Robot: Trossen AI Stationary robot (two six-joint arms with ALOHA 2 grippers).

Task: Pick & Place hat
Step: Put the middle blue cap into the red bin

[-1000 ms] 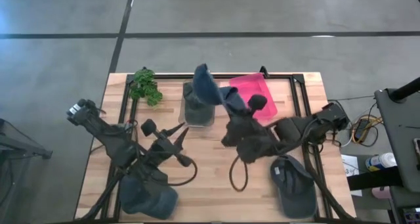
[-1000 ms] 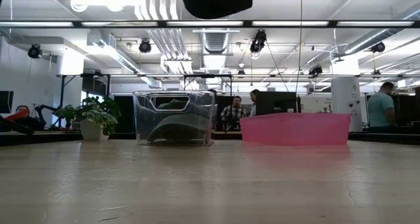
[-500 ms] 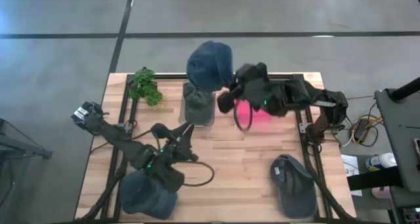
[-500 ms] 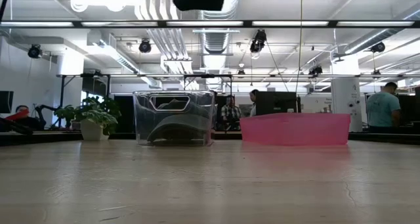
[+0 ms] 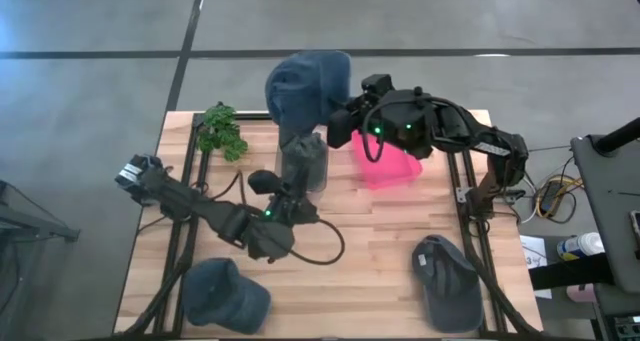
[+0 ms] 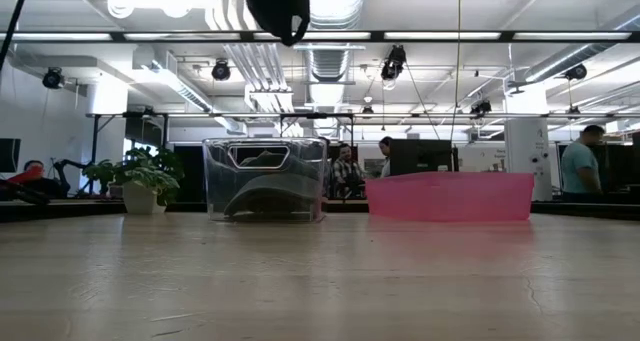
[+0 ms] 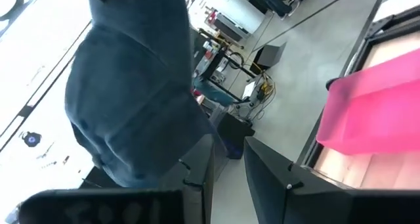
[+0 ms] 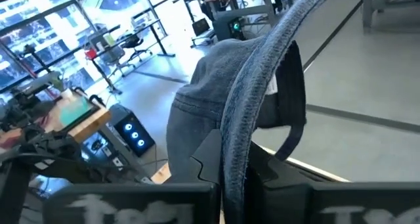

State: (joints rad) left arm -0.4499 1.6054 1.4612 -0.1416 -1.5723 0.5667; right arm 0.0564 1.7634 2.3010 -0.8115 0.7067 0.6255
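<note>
My right gripper (image 5: 342, 119) is shut on a blue denim hat (image 5: 305, 81), raised high above the clear bin (image 5: 302, 163) at the table's far side. In the low view the hat (image 6: 278, 6) hangs at the top edge, over the bin (image 6: 265, 178), which has a dark hat-like shape inside. My left gripper (image 5: 296, 195) is open just near of the clear bin, touching nothing. Its wrist view looks up at the held hat (image 7: 131, 92). Two more hats lie on the table, one near-left (image 5: 225, 296) and one near-right (image 5: 448, 281). My right gripper pinches the hat's brim (image 8: 235, 142) between its two fingers, which reach in from the table's right. The brim stands edge-on out of the fingers, with the crown (image 8: 203, 119) beyond it. The hat is lifted clear, high above the clear bin.
A pink bin (image 5: 388, 153) stands right of the clear bin; it also shows in the low view (image 6: 450, 196). A small green plant (image 5: 222, 131) sits at the far-left corner. Black frame rails run along the table's sides. Bare wood lies in the middle.
My right gripper has carried the hat up and toward the far side, keeping it above the clear bin. My left arm has swung off the near-left hat and reached toward the clear bin, uncovering that hat.
</note>
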